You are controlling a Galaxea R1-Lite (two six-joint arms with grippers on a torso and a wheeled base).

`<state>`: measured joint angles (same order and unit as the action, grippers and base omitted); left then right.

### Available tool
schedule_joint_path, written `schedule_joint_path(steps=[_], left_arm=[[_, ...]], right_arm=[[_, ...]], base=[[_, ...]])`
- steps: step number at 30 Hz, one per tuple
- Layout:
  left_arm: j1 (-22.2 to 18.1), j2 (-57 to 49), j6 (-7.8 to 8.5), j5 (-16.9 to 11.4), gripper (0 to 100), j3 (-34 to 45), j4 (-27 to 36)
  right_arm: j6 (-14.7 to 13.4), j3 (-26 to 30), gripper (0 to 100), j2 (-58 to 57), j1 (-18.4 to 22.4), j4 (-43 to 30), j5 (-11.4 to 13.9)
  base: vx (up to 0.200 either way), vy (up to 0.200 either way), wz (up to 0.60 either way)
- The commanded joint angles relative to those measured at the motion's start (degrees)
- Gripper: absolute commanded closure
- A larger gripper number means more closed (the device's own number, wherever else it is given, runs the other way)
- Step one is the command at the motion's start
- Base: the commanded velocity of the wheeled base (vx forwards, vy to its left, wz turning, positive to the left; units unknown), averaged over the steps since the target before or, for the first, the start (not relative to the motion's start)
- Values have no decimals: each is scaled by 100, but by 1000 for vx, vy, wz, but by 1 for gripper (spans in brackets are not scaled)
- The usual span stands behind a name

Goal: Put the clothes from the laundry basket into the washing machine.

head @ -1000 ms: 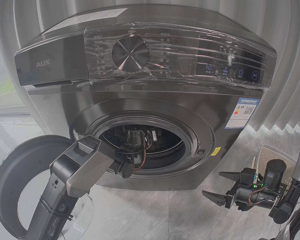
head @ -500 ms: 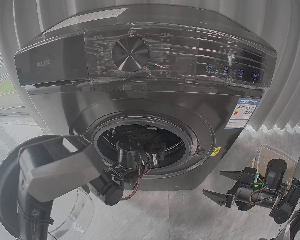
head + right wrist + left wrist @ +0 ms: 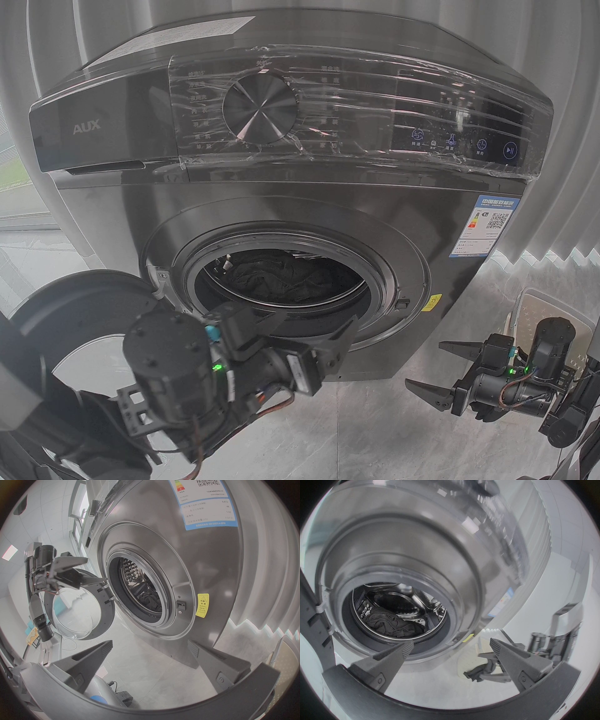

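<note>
The washing machine (image 3: 300, 187) stands with its door (image 3: 81, 306) swung open to the left. Dark clothes (image 3: 281, 278) lie inside the drum, also seen as dark clothes (image 3: 387, 623) and dark clothes (image 3: 150, 598) in the wrist views. My left gripper (image 3: 312, 322) hangs just outside and below the drum opening, open and empty, pointing toward the machine. My right gripper (image 3: 431, 369) is low at the right, open with nothing between its fingers, close to the white laundry basket (image 3: 531, 306).
The open door's glass bowl (image 3: 78, 611) juts out at the left near my left arm. Grey curtains (image 3: 562, 206) hang behind the basket. Tiled floor (image 3: 350, 425) lies open between the two grippers.
My left arm has drawn back out of the drum and risen in front of the opening, leaving the dark clothes inside. The right arm has stayed still.
</note>
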<state>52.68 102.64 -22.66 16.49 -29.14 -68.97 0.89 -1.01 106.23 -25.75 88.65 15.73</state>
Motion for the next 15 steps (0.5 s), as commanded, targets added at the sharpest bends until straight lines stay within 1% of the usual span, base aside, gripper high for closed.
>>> schedule_joint_path(steps=[1, 2, 3, 4, 5, 6, 8, 9, 10, 11, 13, 15], left_arm=[[480, -1607, -300, 82, 0, 1367, 77], [480, -1642, -283, 91, 0, 1428, 77], [463, -1968, 51, 108, 0, 1964, 130], [375, -2029, 280, 144, 0, 2035, 235], [226, -1924, 429, 231, 0, 2052, 279], [23, -1880, 517, 363, 0, 2061, 288], [-372, -1924, 693, 820, 0, 2096, 279], [-460, -1941, 746, 961, 0, 2105, 270], [-460, -1941, 746, 961, 0, 2105, 270], [-521, -2038, 790, 1066, 0, 2228, 270], [-521, -2205, 798, 1058, 0, 2333, 270], [-521, -2328, 816, 1058, 0, 2413, 332]], right_arm=[[16, 101, 0, -384, -18, 3, -8], [16, 101, 0, -428, -18, 3, -8], [25, 101, 0, -639, -9, 3, -17], [25, 101, 0, -639, -9, 3, -17], [16, 101, 0, -885, 8, 3, -26], [16, 101, 0, -990, 43, 3, -26], [-1, 101, 0, -1175, 70, 12, -70], [-19, 101, 0, -1219, 87, 3, -105], [-27, 101, 0, -1227, 87, 3, -114], [-54, 101, 0, -1342, 123, -6, -254], [-71, 101, 0, -1509, 184, -14, -421], [-107, 101, 0, -1728, 254, -14, -509]], base=[[0, 0, 0], [0, 0, 0], [0, 0, 0], [0, 0, 0], [0, 0, 0], [0, 0, 0], [0, 0, 0], [0, 0, 0], [0, 0, 0], [0, 0, 0], [0, 0, 0], [0, 0, 0]])
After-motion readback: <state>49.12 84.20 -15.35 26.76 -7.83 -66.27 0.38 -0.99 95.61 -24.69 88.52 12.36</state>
